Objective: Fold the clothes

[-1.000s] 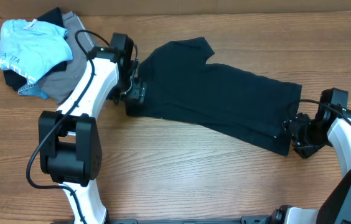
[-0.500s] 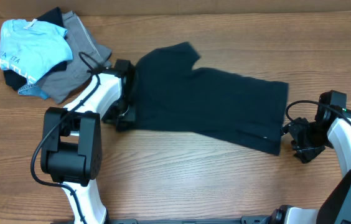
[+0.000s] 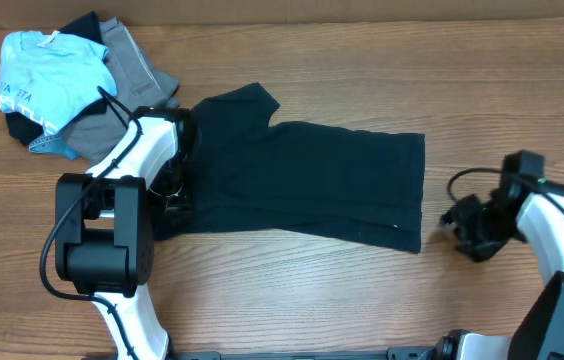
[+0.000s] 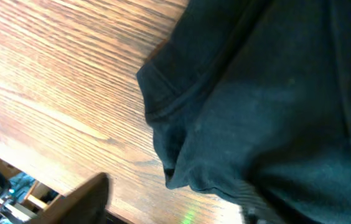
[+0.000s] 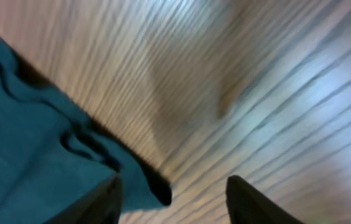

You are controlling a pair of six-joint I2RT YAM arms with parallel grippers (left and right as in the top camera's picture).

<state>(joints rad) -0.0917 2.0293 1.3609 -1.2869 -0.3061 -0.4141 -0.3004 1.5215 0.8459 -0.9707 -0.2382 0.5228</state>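
Note:
The clothes [image 3: 302, 175], one black T-shirt, lie spread across the middle of the wooden table, sleeve toward the back and hem to the right. My left gripper [image 3: 169, 196] sits at the shirt's left edge. In the left wrist view it [image 4: 175, 198] is open; bare wood and a rumpled shirt [image 4: 269, 106] corner lie between its fingers [image 4: 82, 199]. My right gripper [image 3: 459, 224] is moving just above the table just right of the hem. It [image 5: 172, 183] is open, and the hem corner [image 5: 51, 149] lies loose by one of its fingers [image 5: 101, 202].
A light-blue shirt [image 3: 47, 75] lies on a grey garment [image 3: 132, 95] in a pile at the back left, close behind the left arm. A cardboard wall [image 3: 362, 10] runs along the table's back edge.
The shirt has slid left and toward the front with the left arm alone. The left gripper shut and opened again. The right gripper let go of the hem and now is apart from it.

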